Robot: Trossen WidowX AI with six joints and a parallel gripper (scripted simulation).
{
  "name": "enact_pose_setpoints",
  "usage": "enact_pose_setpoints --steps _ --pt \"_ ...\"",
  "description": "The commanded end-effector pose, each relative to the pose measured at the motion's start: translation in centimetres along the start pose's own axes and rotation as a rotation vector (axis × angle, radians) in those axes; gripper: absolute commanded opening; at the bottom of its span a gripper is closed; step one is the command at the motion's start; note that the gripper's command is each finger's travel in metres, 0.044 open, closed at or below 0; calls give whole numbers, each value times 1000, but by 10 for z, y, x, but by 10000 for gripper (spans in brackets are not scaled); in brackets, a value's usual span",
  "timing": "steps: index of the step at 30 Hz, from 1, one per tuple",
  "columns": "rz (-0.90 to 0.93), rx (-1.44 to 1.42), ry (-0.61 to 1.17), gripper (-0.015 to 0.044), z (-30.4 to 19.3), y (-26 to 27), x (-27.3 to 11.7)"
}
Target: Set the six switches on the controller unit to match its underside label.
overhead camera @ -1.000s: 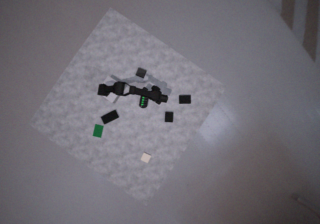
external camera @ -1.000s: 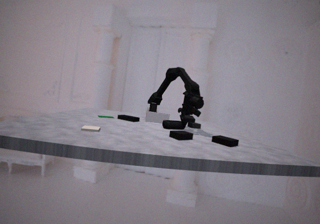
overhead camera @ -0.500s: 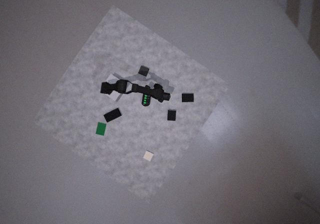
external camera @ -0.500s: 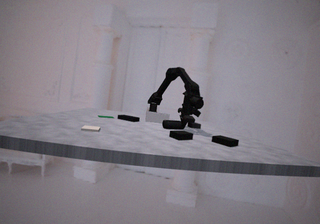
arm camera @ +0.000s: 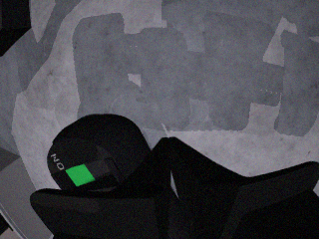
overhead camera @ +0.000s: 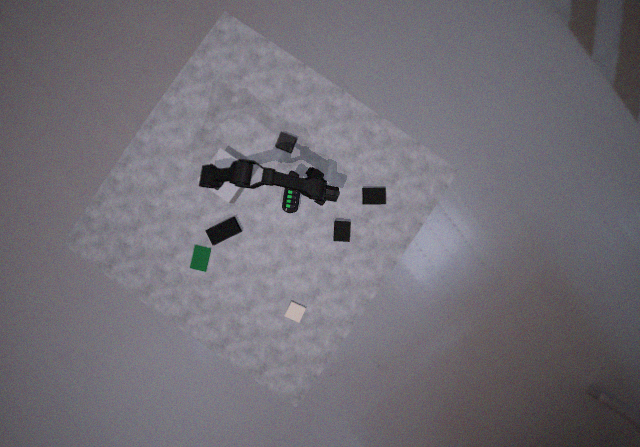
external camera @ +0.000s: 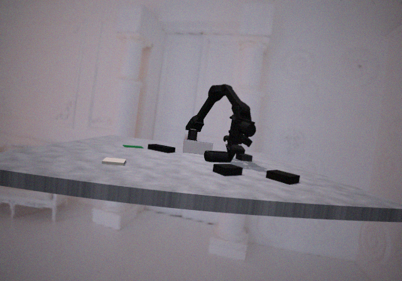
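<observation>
Closed fingertips low at the controller, one arm over six loose pieces.
The end effector (external camera: 230, 157) (arm camera: 167, 143) is pressed together with nothing pinched, its tips beside or over the controller unit (overhead camera: 290, 208) (external camera: 216, 156) (arm camera: 107, 130), which lies on the bench (overhead camera: 258, 349) (external camera: 81, 161) (arm camera: 294, 154), switches up, partly under the arm (overhead camera: 289, 179) (external camera: 203, 109). A slightly sideways push could skid or roll the rounded case, or tip a neighbouring rocker, since the fingers look broad against the switches. Wrong settings could also follow from guessing: the label is only partly readable. Counted: one controller; four green ends visible from above, one at the wrist, the full six unreadable; four dark blocks (overhead camera: 223, 230) (external camera: 227, 170); one green plate (overhead camera: 200, 258) (external camera: 132, 146); one cream block (overhead camera: 295, 312) (external camera: 114, 161).
</observation>
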State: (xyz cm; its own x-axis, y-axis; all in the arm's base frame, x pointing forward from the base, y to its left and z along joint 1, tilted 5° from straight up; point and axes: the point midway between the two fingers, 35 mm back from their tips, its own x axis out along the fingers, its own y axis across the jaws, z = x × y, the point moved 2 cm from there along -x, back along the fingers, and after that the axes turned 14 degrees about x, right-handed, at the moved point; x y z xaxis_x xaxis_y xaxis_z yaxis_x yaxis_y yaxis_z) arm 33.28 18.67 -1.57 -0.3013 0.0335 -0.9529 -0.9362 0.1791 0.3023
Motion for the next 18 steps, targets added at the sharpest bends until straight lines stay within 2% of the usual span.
enact_pose_setpoints --steps 1,9,18 --pt "36 5 24 0 -4 7 10" --pt "36 5 24 0 -4 7 10" --pt "18 3 15 0 9 -31 -39"
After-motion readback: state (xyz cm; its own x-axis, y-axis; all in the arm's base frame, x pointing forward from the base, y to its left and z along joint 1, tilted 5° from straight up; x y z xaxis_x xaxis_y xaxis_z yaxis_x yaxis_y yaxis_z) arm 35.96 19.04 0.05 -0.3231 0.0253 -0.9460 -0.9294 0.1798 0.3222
